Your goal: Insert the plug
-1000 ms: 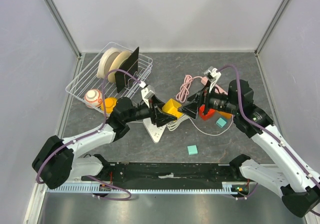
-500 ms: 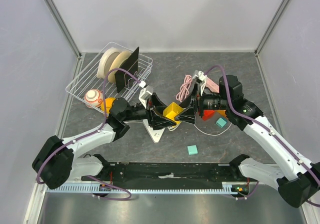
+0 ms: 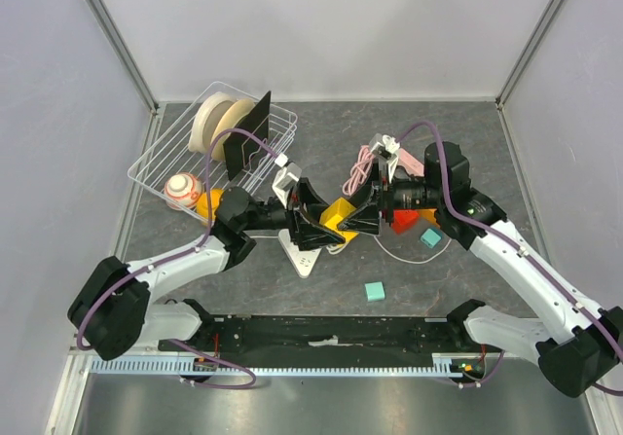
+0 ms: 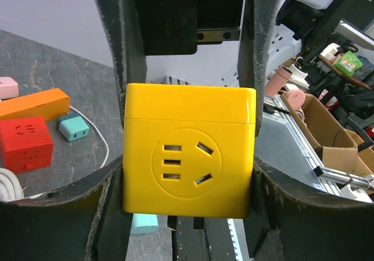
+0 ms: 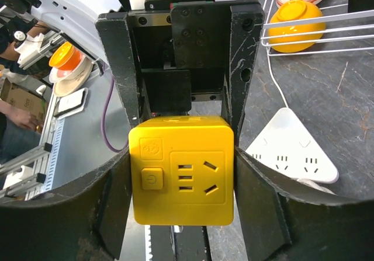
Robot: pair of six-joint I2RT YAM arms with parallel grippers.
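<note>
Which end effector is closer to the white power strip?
Left. The left end effector hangs by the far end of the white power strip; the right end effector is farther off, beyond the yellow socket cube both grip.

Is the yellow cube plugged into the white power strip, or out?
Out. The yellow cube is held apart from the white power strip.
</note>
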